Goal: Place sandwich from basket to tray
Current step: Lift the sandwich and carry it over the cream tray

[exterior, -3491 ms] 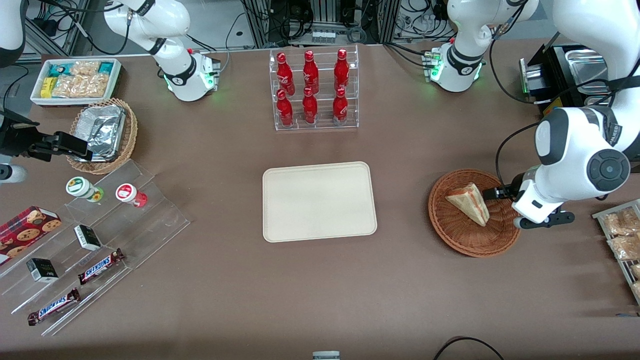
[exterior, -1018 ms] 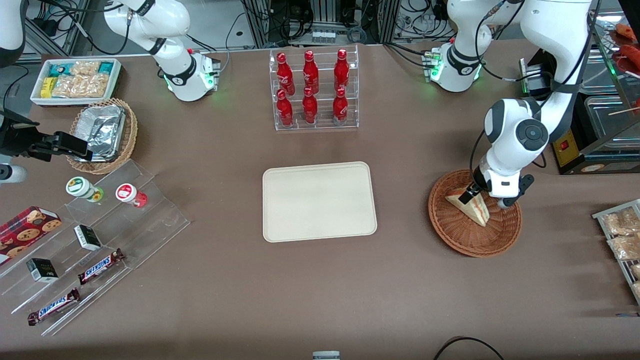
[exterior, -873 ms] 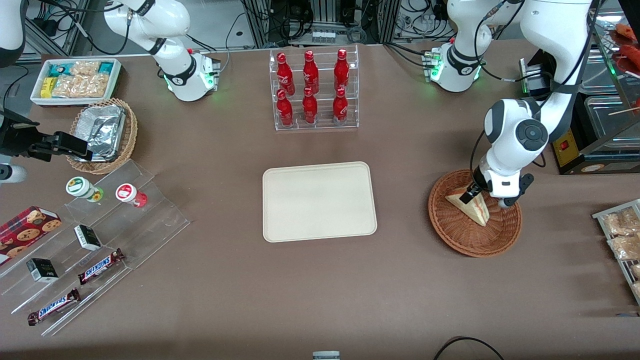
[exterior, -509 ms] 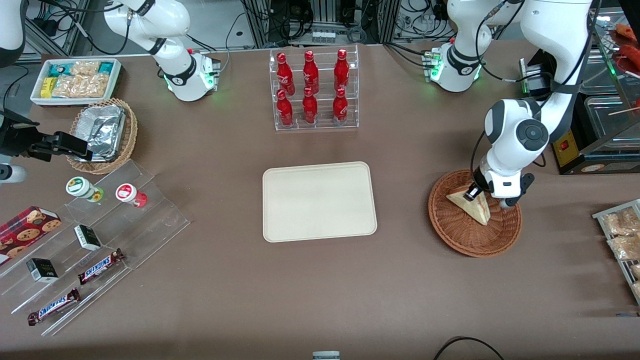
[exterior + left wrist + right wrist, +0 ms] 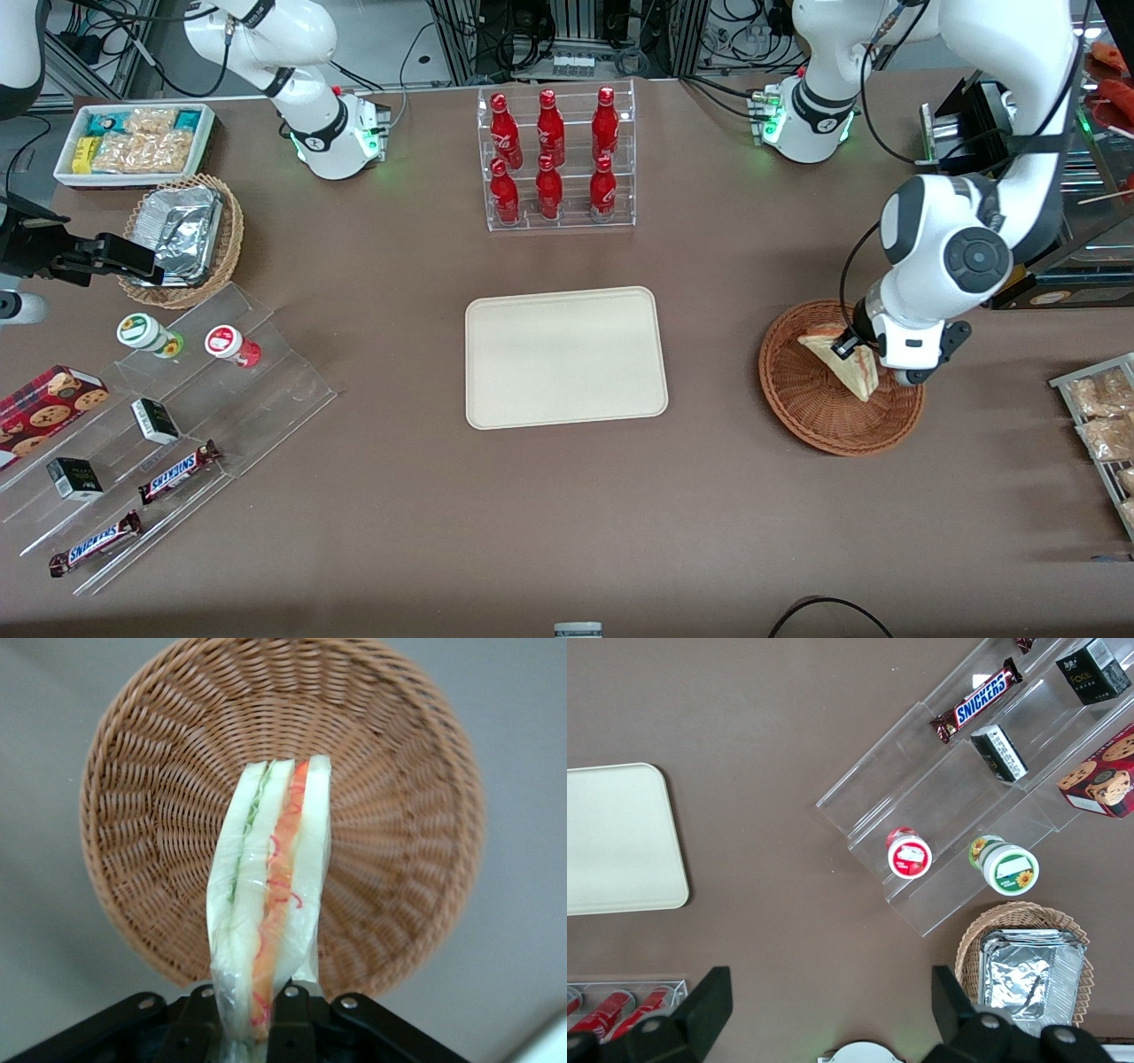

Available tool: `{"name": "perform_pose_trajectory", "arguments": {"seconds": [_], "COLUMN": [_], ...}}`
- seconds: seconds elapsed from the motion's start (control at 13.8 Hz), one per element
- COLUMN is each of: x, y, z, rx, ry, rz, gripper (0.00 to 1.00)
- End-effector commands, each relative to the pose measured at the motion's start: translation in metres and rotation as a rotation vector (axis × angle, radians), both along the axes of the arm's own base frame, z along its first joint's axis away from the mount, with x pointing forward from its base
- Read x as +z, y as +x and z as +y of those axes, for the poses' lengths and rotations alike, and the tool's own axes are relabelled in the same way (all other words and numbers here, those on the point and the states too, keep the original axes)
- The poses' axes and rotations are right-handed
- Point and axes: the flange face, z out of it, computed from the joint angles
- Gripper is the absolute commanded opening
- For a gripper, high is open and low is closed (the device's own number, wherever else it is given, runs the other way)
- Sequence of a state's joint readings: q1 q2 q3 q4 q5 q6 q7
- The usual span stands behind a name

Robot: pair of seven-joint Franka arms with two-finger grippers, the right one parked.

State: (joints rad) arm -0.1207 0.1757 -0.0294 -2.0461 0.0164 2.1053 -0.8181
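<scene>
sandwich gripped above the wicker basket

taking the flat rectangular cream-beige tray (image 5: 565, 357) as the landmark: toward the parked arm's end of the table from it stands a clear acrylic stepped display (image 5: 177, 425) carrying snickers bars (image 5: 179, 471), small dark boxes and two round lidded cups (image 5: 223, 341); farther from the front camera than that display sit a lighter wicker basket with a crumpled foil container (image 5: 182, 232) and a white bin of snack packets (image 5: 135, 142). farther from the front camera than the tray is a clear rack of red bottles (image 5: 554, 159). the brown table between the tray and the round reddish-brown woven wicker basket (image 5: 811, 416) is bare.

the basket lies toward the working arm's end from the tray, well apart from it. the small triangular wedge sandwich of pale white bread (image 5: 842, 365) is over the basket's bowl, clamped at one end by the left arm's black two-finger gripper (image 5: 852, 347), whose fingers are closed tight on the bread. in the left wrist view the sandwich (image 5: 270, 908) shows its long axis running straight out from the gripper (image 5: 257, 1028), layered edge facing the camera, red-orange filling beside a green strip, its free tip over the basket's (image 5: 399, 842) woven floor. whether the tip touches the weave cannot be told.
</scene>
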Motion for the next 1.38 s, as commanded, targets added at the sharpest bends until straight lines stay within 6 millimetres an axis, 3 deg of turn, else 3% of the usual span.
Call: {"name": "perform_pose_trajectory", "arguments": {"seconds": [0.0,0.29,0.87,1.31], "x": [0.030,0.036,0.006,-0.037], "y": [0.014,0.006,-0.015,-0.040], "z": [-0.031,-0.113,-0.312,-0.408], "rx": [-0.105,-0.247,-0.516,-0.558], "ry": [0.009,0.002,0.008,0.005], "rz": [0.021,0.002,0.049,0.037], "gripper": [0.00,0.00,0.00,0.00]}}
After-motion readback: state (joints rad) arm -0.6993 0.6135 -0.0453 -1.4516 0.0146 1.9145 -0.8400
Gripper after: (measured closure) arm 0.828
